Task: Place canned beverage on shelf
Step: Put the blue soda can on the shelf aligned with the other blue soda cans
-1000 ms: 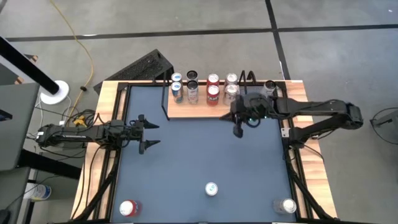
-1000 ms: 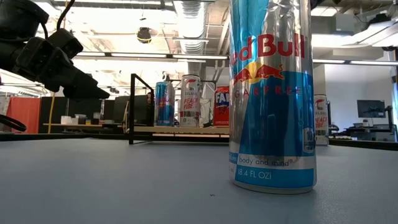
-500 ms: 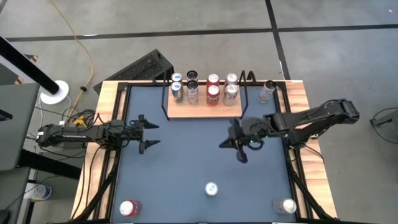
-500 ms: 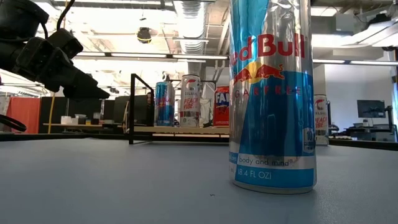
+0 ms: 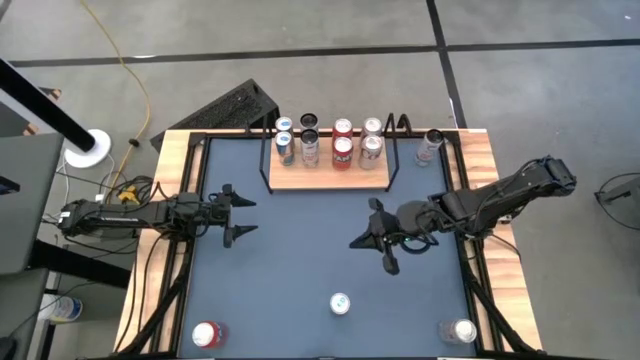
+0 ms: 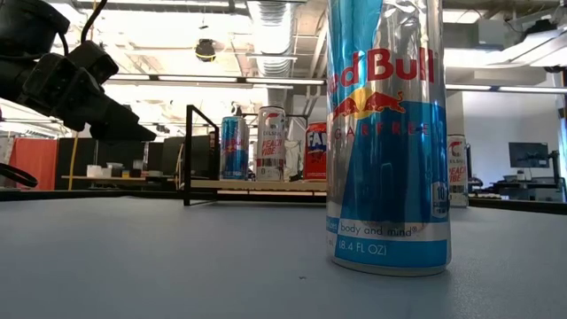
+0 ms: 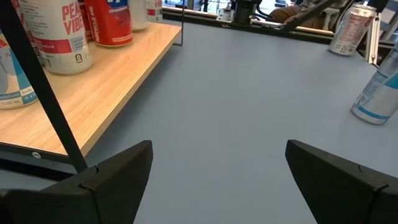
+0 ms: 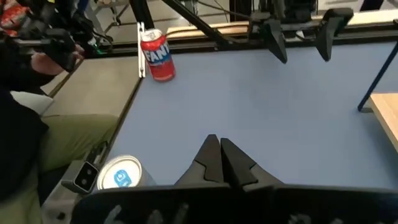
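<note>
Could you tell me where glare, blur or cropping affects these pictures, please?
Low view: the blue Red Bull can stands so near that its top is cropped, with glare on its metal. Right wrist view: soft and hazy overall, the Fanta can still readable. High view: evenly lit.

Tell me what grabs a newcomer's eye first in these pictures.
The tall blue Red Bull can looms right in front of the low camera, standing on the near middle of the tabletop. Behind it, the wooden shelf at the far edge carries a cluster of cans. The right end effector hangs shut and empty above mid-table, between shelf and can.
</note>
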